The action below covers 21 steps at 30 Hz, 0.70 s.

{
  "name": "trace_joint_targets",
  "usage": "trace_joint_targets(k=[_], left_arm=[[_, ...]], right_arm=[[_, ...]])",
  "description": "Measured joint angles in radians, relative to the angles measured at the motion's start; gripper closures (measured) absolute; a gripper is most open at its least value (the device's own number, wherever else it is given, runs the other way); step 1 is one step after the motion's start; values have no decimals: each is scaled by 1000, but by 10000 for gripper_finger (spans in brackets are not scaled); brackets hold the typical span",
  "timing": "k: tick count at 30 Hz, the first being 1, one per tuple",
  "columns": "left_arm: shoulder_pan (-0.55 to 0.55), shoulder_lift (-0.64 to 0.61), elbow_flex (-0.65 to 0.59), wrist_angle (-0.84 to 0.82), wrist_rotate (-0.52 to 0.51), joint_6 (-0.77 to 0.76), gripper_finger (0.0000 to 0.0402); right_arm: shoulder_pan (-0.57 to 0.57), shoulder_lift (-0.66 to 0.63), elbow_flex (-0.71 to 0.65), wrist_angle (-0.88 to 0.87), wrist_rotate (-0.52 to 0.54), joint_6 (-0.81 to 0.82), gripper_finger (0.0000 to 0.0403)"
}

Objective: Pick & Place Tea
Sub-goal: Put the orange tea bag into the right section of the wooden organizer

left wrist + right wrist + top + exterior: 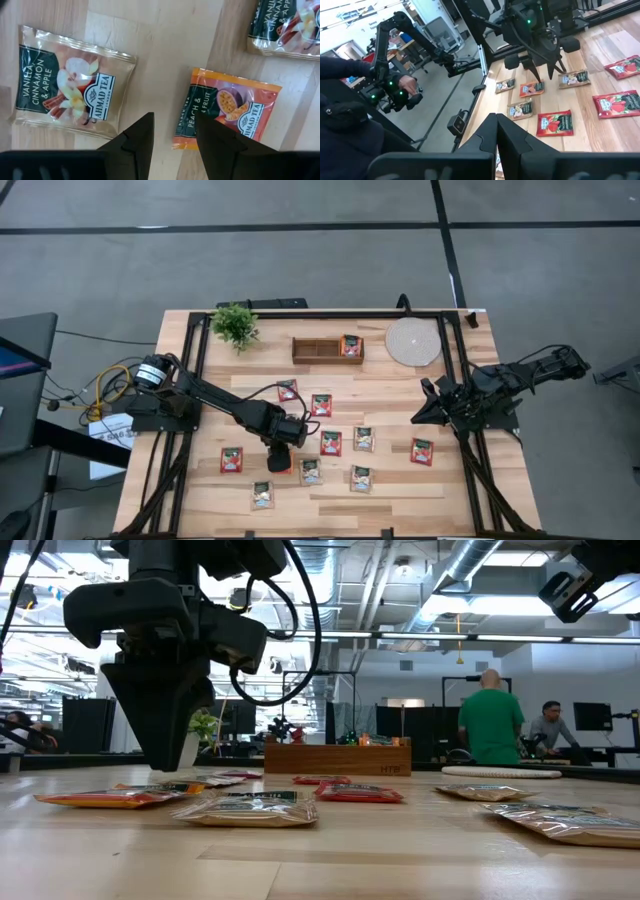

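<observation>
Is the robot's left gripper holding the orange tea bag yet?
No, the left gripper hangs open above the orange peach and passion fruit sachet, which lies flat on the table.

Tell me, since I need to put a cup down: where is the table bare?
Bare wood lies between the plant and the wooden tray, and along the near edge beyond the sachets. The middle is crowded with tea, where the left gripper hovers open.

The pale sachet (72, 90) reads "Vanilla Cinnamon & Apple, Ahmad Tea London"; the orange sachet (230, 107) "Peach".
</observation>
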Motion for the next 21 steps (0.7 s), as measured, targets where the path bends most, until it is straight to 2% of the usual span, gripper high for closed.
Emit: trace_joint_targets(k=[12,21], left_arm=[[0,2,0,16,0,18,268],[0,61,3,26,21,15,268]], right_arm=[[0,0,0,-1,0,0,403],[0,0,0,-1,1,1,403]])
